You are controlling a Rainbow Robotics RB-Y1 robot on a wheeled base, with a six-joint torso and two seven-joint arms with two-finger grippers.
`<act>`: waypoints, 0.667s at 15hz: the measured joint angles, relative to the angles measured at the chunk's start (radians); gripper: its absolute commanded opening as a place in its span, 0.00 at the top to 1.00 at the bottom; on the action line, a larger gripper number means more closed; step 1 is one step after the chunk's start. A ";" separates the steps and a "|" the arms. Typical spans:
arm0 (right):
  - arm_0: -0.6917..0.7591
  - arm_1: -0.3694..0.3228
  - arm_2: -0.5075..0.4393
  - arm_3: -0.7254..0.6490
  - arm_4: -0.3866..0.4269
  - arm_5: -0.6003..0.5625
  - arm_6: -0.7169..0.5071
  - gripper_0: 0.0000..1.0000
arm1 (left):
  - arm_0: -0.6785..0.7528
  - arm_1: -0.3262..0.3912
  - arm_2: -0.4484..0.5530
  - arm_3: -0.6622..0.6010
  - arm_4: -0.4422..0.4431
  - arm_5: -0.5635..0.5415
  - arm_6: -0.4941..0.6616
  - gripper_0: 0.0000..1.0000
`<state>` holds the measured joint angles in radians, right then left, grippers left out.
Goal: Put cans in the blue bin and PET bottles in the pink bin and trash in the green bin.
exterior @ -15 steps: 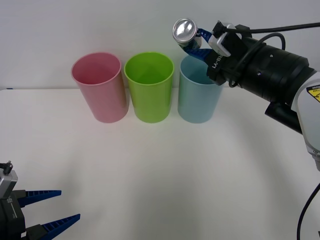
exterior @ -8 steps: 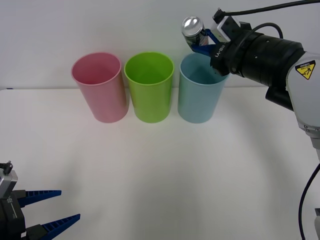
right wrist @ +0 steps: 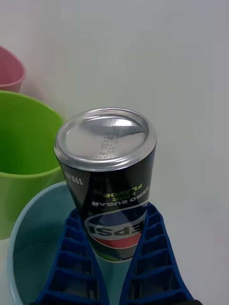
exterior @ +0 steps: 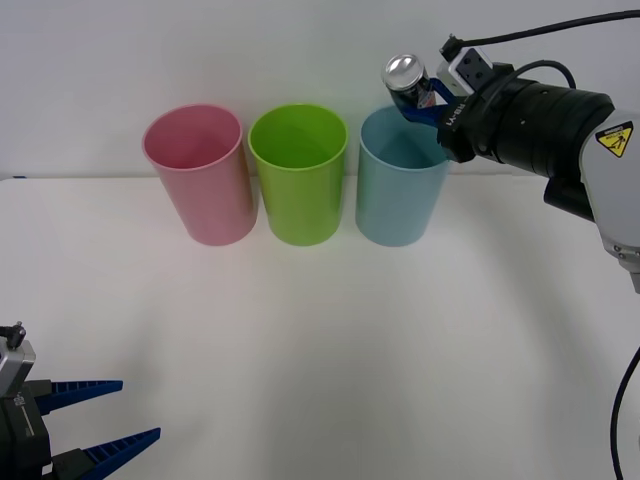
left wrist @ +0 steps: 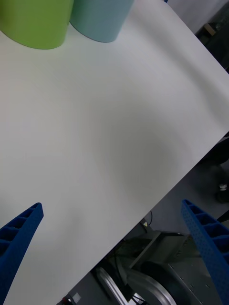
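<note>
Front view, upper right: right gripper (exterior: 422,97) clamps the can (exterior: 407,78) above the blue bin (exterior: 400,190); next, release. Left gripper (exterior: 105,415) waits, fingers apart, lower left.

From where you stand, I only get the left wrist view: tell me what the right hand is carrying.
Observer: The right hand is shut on a small black drink can with silver ends, its blue ribbed fingers clamping the can's lower body.
Operator: Report where that can sits relative to the bins.
Observer: In the front view it hangs above the far rim of the tall light-blue plastic bin, the rightmost of the row.
Operator: Name the bin I can't see.
Observer: A tall pink plastic bin stands on the left end, beside the lime-green plastic bin.
</note>
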<state>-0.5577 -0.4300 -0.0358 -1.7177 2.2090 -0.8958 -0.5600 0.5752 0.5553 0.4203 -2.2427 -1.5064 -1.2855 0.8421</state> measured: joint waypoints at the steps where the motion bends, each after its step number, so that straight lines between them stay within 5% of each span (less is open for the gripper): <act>1: 0.003 -0.003 -0.002 0.006 0.000 0.000 0.000 1.00 | 0.000 0.000 0.000 0.000 0.000 0.000 0.000 0.00; 10: 0.003 0.012 -0.002 0.055 0.023 0.005 -0.004 1.00 | 0.000 0.000 0.000 0.000 0.000 0.000 0.000 0.00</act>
<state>-0.5550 -0.4179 -0.0380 -1.6628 2.2320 -0.8904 -0.5639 0.5752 0.5553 0.4203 -2.2427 -1.5064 -1.2855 0.8421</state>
